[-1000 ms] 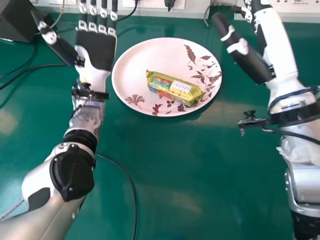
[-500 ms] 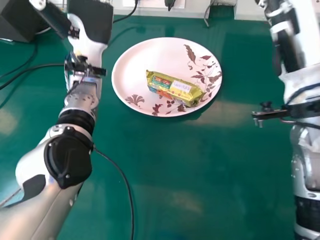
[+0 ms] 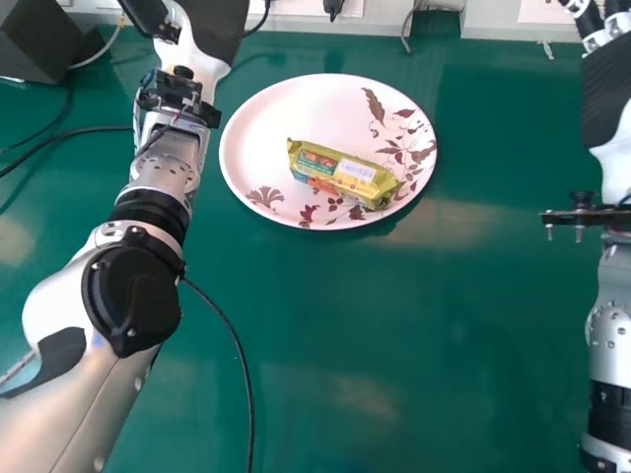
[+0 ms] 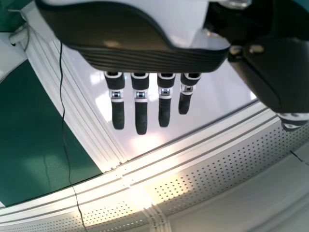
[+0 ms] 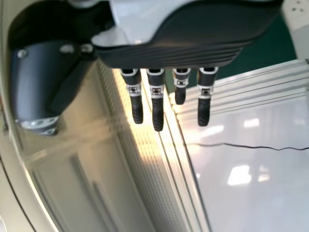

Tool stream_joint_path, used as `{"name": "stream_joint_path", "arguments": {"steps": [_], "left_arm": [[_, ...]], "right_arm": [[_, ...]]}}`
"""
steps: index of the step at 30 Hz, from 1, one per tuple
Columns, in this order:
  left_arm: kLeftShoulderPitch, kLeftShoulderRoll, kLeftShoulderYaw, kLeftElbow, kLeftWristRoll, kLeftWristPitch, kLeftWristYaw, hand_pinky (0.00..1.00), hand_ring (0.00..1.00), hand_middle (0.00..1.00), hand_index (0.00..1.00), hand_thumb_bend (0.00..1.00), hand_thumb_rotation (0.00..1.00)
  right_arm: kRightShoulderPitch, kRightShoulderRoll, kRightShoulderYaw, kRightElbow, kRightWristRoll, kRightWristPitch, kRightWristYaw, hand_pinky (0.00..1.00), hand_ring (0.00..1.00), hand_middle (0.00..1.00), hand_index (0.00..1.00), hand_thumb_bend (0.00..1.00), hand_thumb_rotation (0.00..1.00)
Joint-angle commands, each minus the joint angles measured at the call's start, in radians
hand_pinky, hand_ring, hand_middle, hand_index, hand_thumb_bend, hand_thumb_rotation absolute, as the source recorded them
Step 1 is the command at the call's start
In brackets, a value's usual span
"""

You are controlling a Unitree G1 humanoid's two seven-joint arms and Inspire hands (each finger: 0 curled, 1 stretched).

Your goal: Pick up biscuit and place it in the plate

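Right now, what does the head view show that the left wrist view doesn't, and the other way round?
Head view alone: the biscuit packet on the leaf-patterned plate, and the right robot hand.
Left wrist view alone: the straight fingers of the left robot hand, and a perforated strip.
Both: part of the left robot hand, and the green tabletop.
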Motion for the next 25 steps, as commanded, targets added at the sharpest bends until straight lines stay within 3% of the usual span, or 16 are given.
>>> {"name": "stream_joint_path", "arguments": {"steps": [1, 17, 25], "left_arm": [[-0.008, 0.004, -0.006, 0.007, 0.003, 0.018, -0.001, 0.76, 0.81, 0.87, 0.96, 0.98, 0.58], [-0.002, 0.034, 0.004, 0.011, 0.016, 0.036, 0.012, 0.75, 0.81, 0.89, 0.94, 1.0, 0.68], [-0.001, 0.027, -0.006, 0.012, 0.022, 0.05, -0.007, 0.74, 0.81, 0.89, 0.95, 1.0, 0.68]], "right_arm": [[-0.011, 0.008, -0.024, 0.015, 0.043, 0.013, 0.02, 0.77, 0.83, 0.84, 0.86, 0.79, 0.44], [-0.034, 0.008, -0.067, 0.07, 0.089, 0.017, 0.076, 0.75, 0.78, 0.8, 0.88, 0.81, 0.43], [-0.032, 0.014, -0.089, 0.056, 0.079, -0.004, 0.07, 0.74, 0.8, 0.78, 0.82, 0.79, 0.46]]}}
